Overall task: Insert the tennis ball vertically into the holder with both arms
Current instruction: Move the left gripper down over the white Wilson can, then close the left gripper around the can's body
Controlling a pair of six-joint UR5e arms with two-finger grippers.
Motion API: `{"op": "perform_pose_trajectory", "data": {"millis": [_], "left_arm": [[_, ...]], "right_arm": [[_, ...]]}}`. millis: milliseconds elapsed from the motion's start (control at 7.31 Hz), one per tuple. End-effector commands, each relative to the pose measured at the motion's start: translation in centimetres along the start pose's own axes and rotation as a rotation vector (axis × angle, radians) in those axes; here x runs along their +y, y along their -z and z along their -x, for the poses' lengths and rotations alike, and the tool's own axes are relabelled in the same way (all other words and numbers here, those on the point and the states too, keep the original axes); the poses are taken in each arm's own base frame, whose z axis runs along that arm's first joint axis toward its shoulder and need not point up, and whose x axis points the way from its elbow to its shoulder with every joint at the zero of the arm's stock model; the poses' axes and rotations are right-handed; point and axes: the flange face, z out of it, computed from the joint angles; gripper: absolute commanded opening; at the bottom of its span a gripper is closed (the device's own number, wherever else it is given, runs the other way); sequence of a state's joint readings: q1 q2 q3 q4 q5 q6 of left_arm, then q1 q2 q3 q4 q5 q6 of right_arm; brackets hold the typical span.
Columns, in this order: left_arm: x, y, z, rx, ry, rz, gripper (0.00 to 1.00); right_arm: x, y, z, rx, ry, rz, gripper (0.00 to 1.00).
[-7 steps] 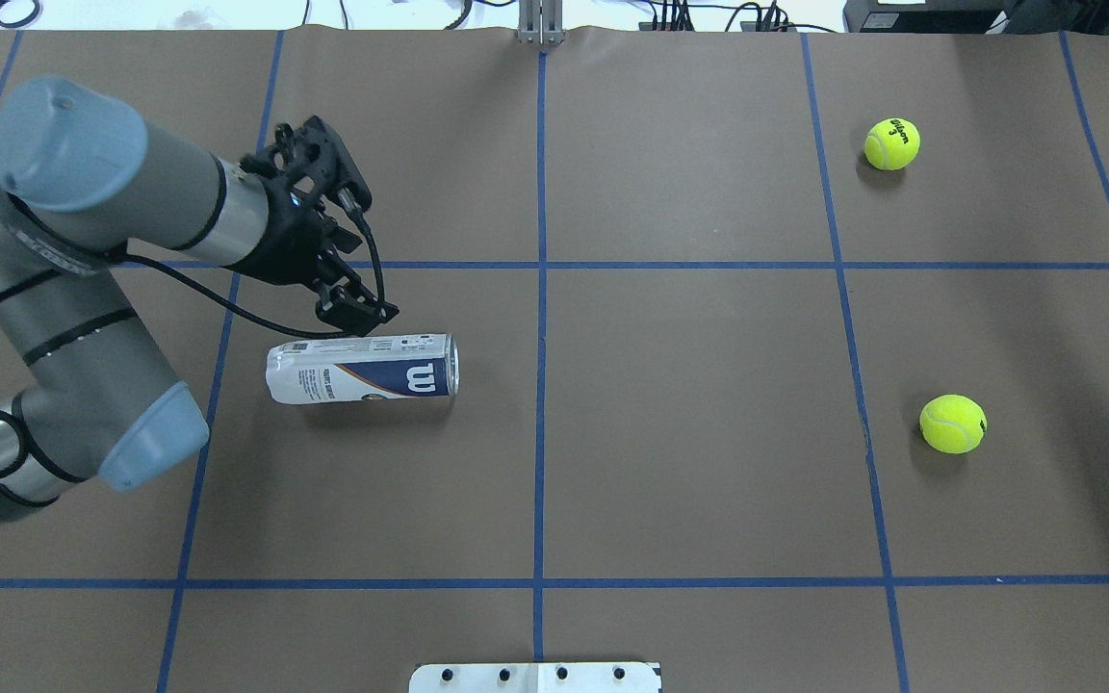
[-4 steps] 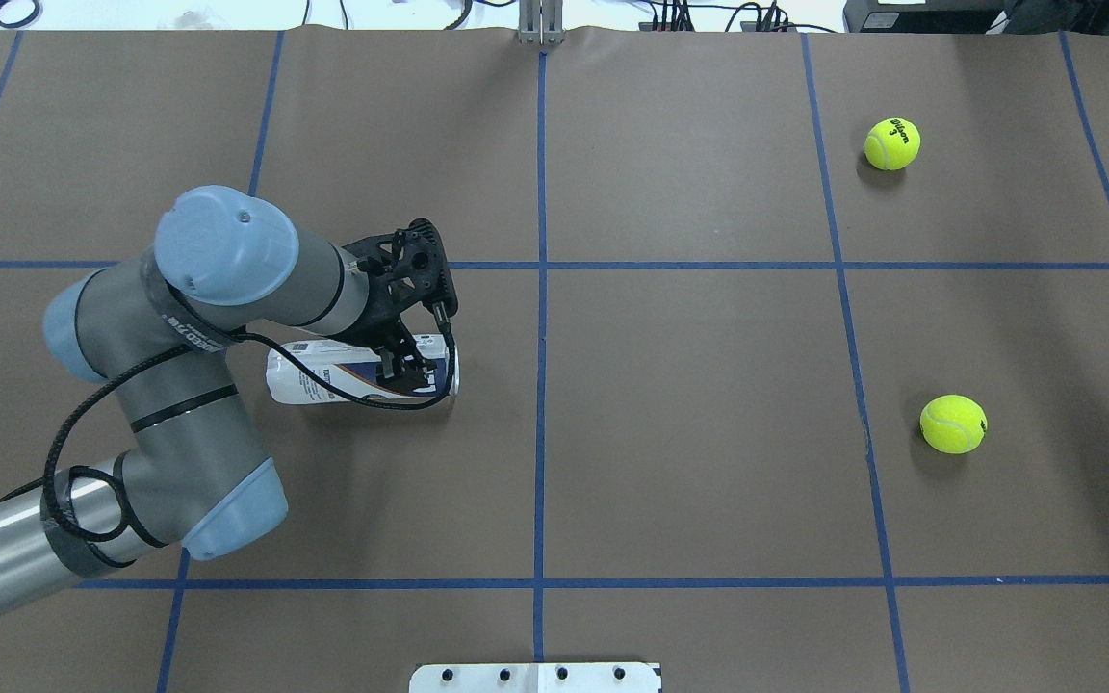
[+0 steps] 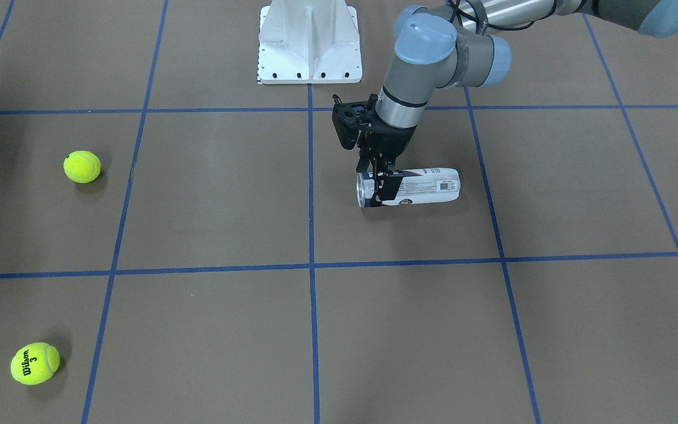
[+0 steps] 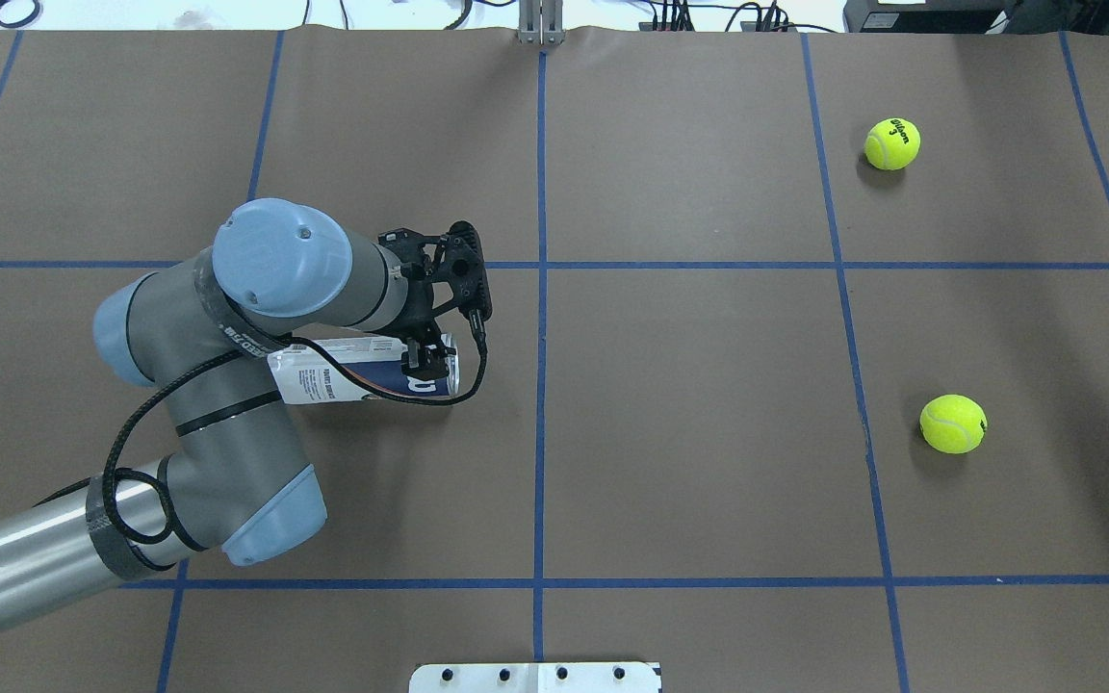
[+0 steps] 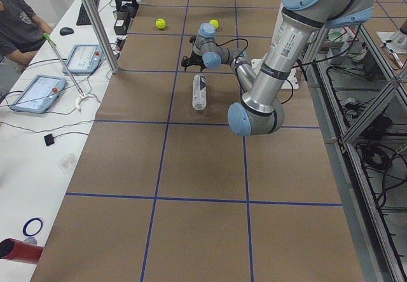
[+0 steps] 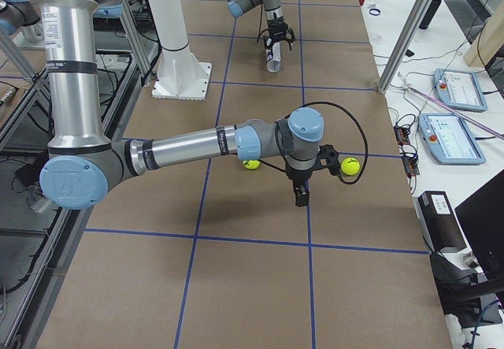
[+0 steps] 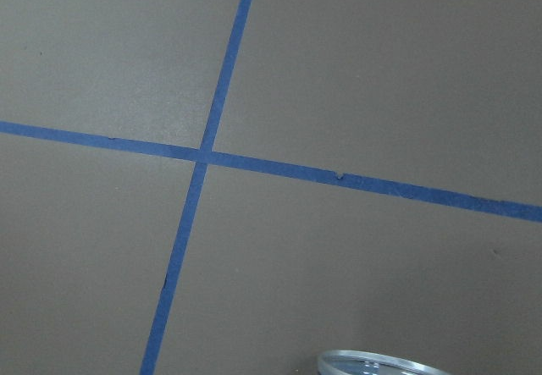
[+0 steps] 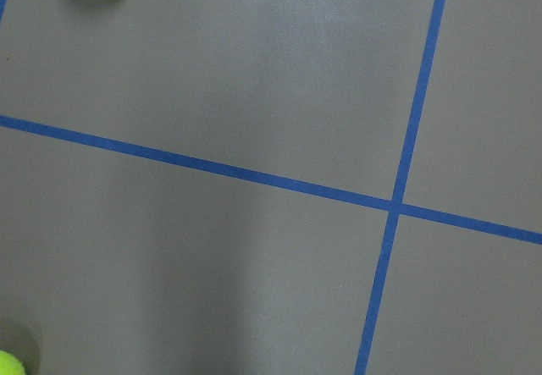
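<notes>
**Above the can.** The left arm's black fingers [image 3: 381,187] hover above the holder [image 3: 424,185], a clear plastic cylindrical tennis-ball can with a navy-and-white label. The can lies on its side on the brown paper-covered bench [image 4: 709,433], directly beneath the fingers. Its silver metal rim [image 7: 373,362] sits just past them, toward the bench's middle. The fingers stand spread wider than the can and appear to hold nothing.

The 2 yellow-green felt tennis balls [image 4: 892,144] [image 4: 953,423] rest well apart from these fingers, at the far end of the bench. The right arm's fingers [image 6: 301,194] hang near both balls. They show only in a side view, so how far they are open cannot be told.

The step in hand looks to be the grasp that will stand the holder upright. To do it well, the left fingers should:

- **Centre:** sit evenly on the can, so both pads meet it together. A round can is likely to roll away from a 1-sided touch.
- **Close:** grip just behind the metal rim, probably where the thin wall is stiffest, and squeeze lightly so the plastic does not buckle.
- **Lift and tip:** raise the can and turn its mouth upward only once the grip is square.
</notes>
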State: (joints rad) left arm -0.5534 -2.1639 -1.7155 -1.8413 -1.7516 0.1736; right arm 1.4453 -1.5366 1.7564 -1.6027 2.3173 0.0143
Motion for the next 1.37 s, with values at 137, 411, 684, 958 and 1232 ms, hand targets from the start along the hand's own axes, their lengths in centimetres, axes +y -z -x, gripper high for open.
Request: {"op": "perform_pose_trajectory", "data": {"millis": [137, 411, 684, 958, 1232], "left_arm": [[-1.3, 0.4, -1.6, 0.039, -0.061, 0.103, 0.99], [-1.0, -0.3, -1.5, 0.018, -0.114, 0.131, 0.99], [-1.7, -1.5, -3.6, 0.021, -0.141, 0.142, 0.99], [-1.4, -2.8, -4.5, 0.035, -0.144, 0.162, 0.99], [-2.4, -3.9, -4.1, 0.013, -0.151, 0.173, 0.99]], "right_arm": [[-0.1, 0.0, 0.0, -0.001, 0.001, 0.000, 1.00], [-0.1, 0.1, 0.1, -0.001, 0.003, -0.003, 1.00], [-0.1, 0.0, 0.3, -0.024, 0.002, -0.001, 1.00], [-0.1, 0.0, 0.3, -0.025, 0.001, -0.001, 1.00], [-0.1, 0.0, 0.3, -0.027, 0.002, -0.001, 1.00]]}}
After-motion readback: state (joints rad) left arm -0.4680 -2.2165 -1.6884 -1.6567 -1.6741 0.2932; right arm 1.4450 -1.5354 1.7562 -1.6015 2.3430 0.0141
